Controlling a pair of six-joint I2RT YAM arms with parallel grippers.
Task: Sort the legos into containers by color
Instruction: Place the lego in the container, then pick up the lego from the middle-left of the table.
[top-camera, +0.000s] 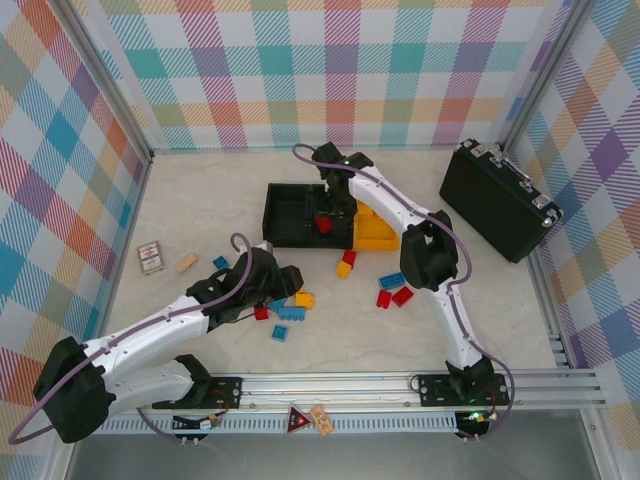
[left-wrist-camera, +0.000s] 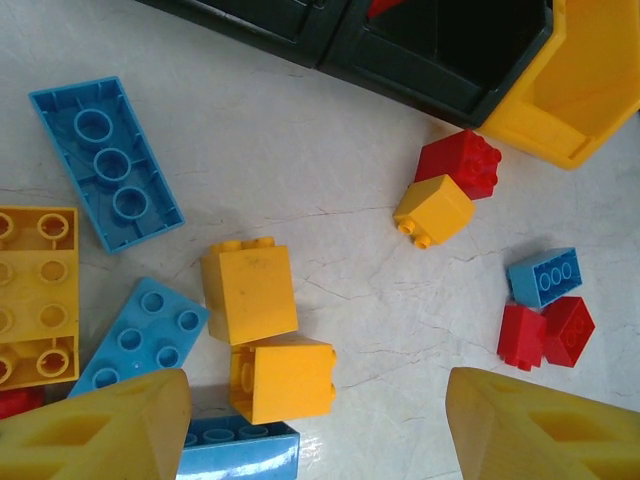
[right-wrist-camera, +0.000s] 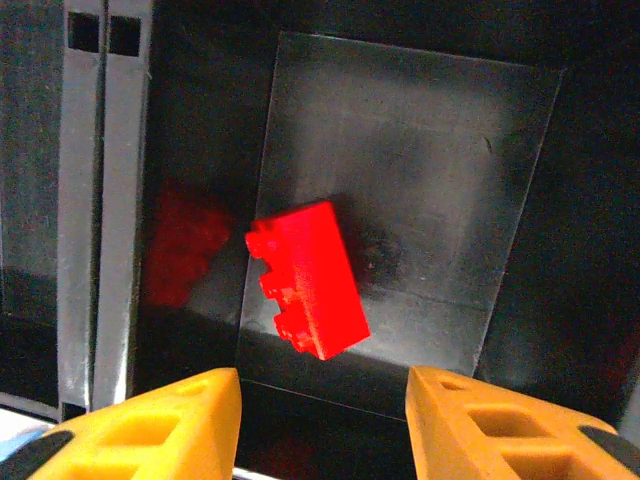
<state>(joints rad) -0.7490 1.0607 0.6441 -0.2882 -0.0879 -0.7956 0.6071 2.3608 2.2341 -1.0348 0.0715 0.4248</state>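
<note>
The containers stand in a row: two black bins (top-camera: 285, 215) and a yellow-orange one (top-camera: 378, 232). My right gripper (right-wrist-camera: 322, 420) hangs open over the middle black bin (right-wrist-camera: 500, 200). A red lego (right-wrist-camera: 305, 278) sits inside that bin, free of the jaws. My left gripper (left-wrist-camera: 320, 425) is open well above the table, with two yellow legos (left-wrist-camera: 282, 378) close to its left finger and nothing held. Blue legos (left-wrist-camera: 105, 160) lie around them. A red lego (left-wrist-camera: 460, 163) and a yellow lego (left-wrist-camera: 433, 210) rest near the bins, and more red and blue ones (top-camera: 393, 290) lie to the right.
A large black hard case (top-camera: 497, 198) stands at the right. A small patterned box (top-camera: 150, 257) and a tan block (top-camera: 186, 263) lie at the left. Plaid walls enclose the table, and a metal rail (top-camera: 400, 385) runs along the near edge.
</note>
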